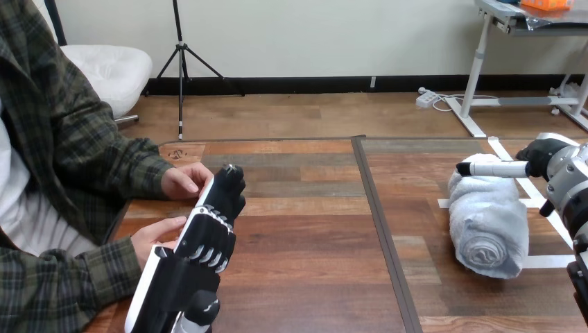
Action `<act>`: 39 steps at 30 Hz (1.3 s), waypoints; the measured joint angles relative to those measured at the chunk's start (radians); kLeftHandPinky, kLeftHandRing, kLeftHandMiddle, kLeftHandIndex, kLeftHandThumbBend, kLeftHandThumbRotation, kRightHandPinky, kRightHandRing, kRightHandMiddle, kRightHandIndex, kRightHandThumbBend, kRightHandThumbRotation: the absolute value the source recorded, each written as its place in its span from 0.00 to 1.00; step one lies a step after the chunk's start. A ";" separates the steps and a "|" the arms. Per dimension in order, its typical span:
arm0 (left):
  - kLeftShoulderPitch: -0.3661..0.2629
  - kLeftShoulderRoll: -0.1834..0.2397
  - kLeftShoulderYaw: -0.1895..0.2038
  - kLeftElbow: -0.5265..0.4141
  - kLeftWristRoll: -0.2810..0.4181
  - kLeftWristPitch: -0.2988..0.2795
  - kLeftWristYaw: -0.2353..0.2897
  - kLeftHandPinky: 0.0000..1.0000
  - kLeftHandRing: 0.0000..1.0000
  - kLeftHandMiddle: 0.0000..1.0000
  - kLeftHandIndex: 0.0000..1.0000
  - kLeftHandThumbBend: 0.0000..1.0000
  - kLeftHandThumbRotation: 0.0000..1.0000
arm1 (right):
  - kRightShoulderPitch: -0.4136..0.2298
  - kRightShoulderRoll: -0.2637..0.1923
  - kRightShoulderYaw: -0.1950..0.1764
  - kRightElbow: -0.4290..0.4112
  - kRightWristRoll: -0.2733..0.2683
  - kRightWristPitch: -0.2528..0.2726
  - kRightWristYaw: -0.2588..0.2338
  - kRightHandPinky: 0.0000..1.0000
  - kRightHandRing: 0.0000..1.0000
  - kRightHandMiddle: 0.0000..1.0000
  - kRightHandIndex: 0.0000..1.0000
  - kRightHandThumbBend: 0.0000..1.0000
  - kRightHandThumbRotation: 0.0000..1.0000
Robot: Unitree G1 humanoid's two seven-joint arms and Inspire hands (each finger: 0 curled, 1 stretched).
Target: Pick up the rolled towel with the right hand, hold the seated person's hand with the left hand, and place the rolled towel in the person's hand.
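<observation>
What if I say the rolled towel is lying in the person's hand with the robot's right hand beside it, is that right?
No. The head view shows the rolled towel lying on the table, not in the person's hands. The robot's right hand is beside it, as you said.

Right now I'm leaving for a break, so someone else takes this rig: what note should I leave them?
Left robot hand: open, to the right of the person's far hand and near hand, against both; no grip visible.
Right robot hand: open, one finger across the far end of the rolled towel, which lies on the table.
Done: nothing finished.
Left: grasp towel, hold the person's hand, place towel in it.
</observation>
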 measured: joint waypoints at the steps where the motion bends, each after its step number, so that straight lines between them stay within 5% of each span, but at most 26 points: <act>1: -0.001 -0.001 0.000 0.000 0.000 0.000 0.000 1.00 1.00 0.98 0.95 1.00 0.82 | 0.000 -0.001 0.002 0.000 -0.001 0.000 0.000 0.31 1.00 1.00 1.00 0.98 0.76; 6: -0.008 -0.005 -0.001 0.000 0.001 0.000 0.001 1.00 0.99 0.98 0.95 1.00 0.82 | 0.000 -0.002 0.014 0.000 -0.003 0.000 0.001 0.08 1.00 1.00 1.00 0.97 0.78; 17: -0.012 -0.007 -0.001 0.000 0.002 0.000 0.003 1.00 1.00 0.98 0.95 1.00 0.81 | 0.000 0.002 0.013 0.000 0.010 -0.001 0.003 0.01 0.99 1.00 1.00 0.94 0.76; 27: -0.012 -0.007 -0.001 0.000 0.002 0.000 0.003 1.00 0.99 0.98 0.95 1.00 0.81 | 0.001 0.005 0.009 0.000 0.019 -0.004 0.003 0.37 0.97 1.00 1.00 0.91 0.70; 39: -0.010 -0.007 -0.001 0.000 0.002 0.000 0.003 1.00 1.00 0.98 0.94 1.00 0.82 | 0.004 0.012 0.000 0.000 0.043 0.003 -0.015 0.46 0.95 1.00 1.00 0.91 0.71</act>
